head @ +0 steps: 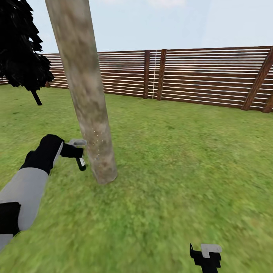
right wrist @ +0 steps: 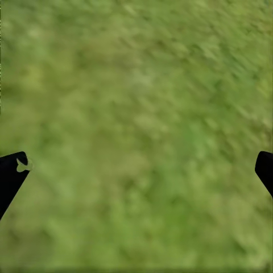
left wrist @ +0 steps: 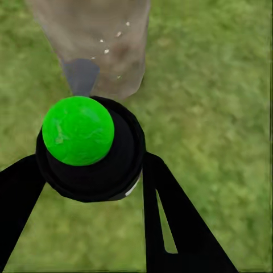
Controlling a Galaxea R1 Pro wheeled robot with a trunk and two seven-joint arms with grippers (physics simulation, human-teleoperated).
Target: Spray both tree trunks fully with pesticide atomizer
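Dark conifer (head: 21, 45): far left of the head view, near-black, at the lawn's edge; not a target.

Left pincer (head: 77, 153): low, just beside the tree trunk on its left side. Closed around the atomizer (left wrist: 91, 149), a black bottle with a green cap; the left wrist view shows the fingers pressed against both flanks of the bottle. Grey nozzle (left wrist: 81, 75) points at the trunk.

Tree trunk (head: 85, 94): pale, mottled, long axis upright with a slight lean, rising out of frame. It stands to the right of the left pincer, directly ahead of the nozzle. Small white specks (head: 96, 146) lie on the lower bark, most likely spray droplets; higher bark looks bare, so coverage seems partial. The left arm is much the nearer one.

Fence (head: 197, 76): brown slats across the background.

Lawn (head: 182, 151): open grass.

Right pincer (head: 206, 258): low right, well apart from the trunk, fingers spread wide over grass, holding nothing.
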